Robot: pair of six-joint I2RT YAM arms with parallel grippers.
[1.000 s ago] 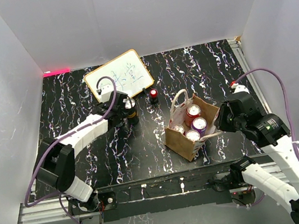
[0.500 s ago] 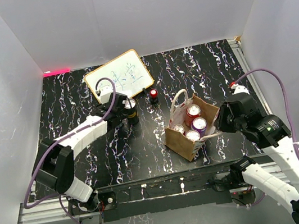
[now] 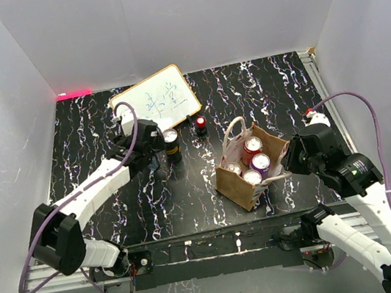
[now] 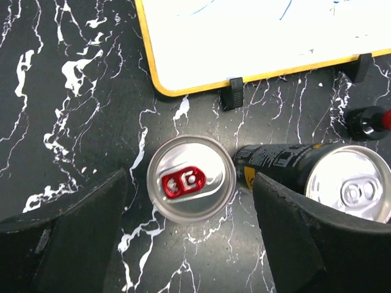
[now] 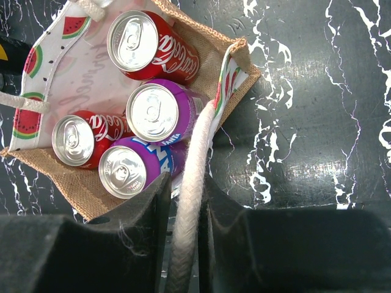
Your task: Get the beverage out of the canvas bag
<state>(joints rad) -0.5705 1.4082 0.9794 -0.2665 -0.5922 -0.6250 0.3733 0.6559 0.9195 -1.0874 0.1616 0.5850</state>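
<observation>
The canvas bag (image 3: 237, 184) stands right of centre, brown outside, pale watermelon lining (image 5: 58, 67) inside. It holds several beverage cans: red cola cans (image 5: 149, 46) and purple Fanta cans (image 5: 160, 113). My right gripper (image 5: 186, 183) is shut on the bag's white cord handle (image 5: 194, 152) at its right side (image 3: 289, 158). My left gripper (image 4: 190, 210) is open just above a silver-topped can with a red tab (image 4: 191, 178) that stands upright on the table. A black can (image 4: 342, 180) stands right beside it.
A yellow-framed whiteboard (image 3: 154, 99) leans at the back, close behind the two cans. A small red and black bottle (image 3: 200, 125) stands between the black can (image 3: 171, 144) and the bag. White walls enclose the marbled black table (image 3: 89, 133).
My left gripper has opened, letting go of the red-tabbed can, and has risen a little. The right gripper keeps its hold on the handle.
</observation>
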